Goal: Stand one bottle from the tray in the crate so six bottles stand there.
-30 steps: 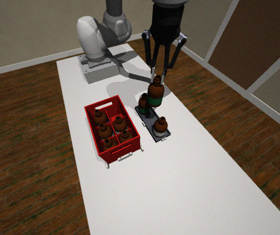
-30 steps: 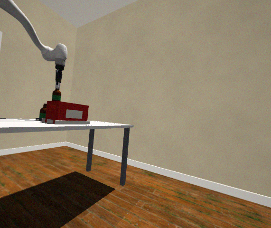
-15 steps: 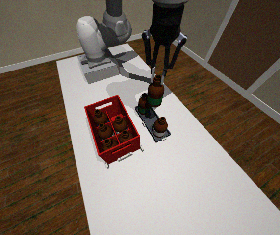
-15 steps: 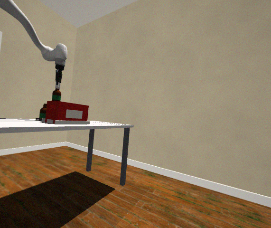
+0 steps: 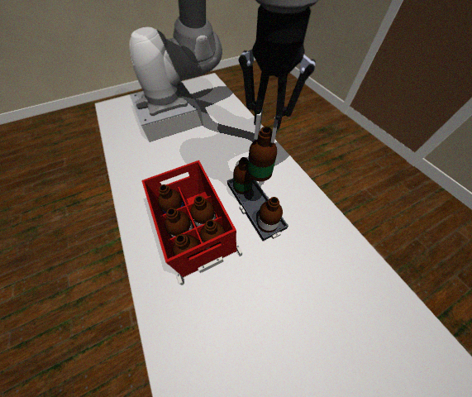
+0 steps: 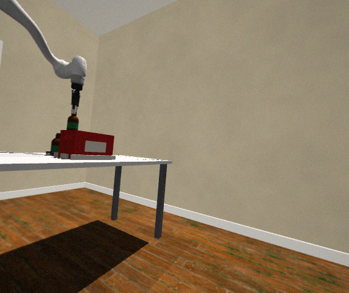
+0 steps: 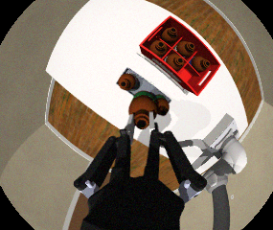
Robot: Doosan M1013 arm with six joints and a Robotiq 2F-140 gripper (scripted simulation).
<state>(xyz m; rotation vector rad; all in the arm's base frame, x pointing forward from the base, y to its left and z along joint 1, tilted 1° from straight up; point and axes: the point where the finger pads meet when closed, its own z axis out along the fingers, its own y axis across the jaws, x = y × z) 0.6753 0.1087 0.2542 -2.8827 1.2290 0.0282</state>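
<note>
My gripper (image 5: 264, 129) is shut on the neck of a brown bottle with a green label (image 5: 262, 159) and holds it upright in the air above the dark tray (image 5: 257, 209). It also shows in the side view (image 6: 72, 122) and in the wrist view (image 7: 142, 114). Two bottles stand on the tray: one with a green label (image 5: 241, 174) at the far end and one with a white label (image 5: 269, 213) at the near end. The red crate (image 5: 188, 215) stands left of the tray with several bottles in its cells. Its far right cell (image 5: 192, 184) looks empty.
The arm's grey base (image 5: 165, 115) stands at the far end of the white table. The table's right edge runs close to the tray. A wall panel stands at the far right.
</note>
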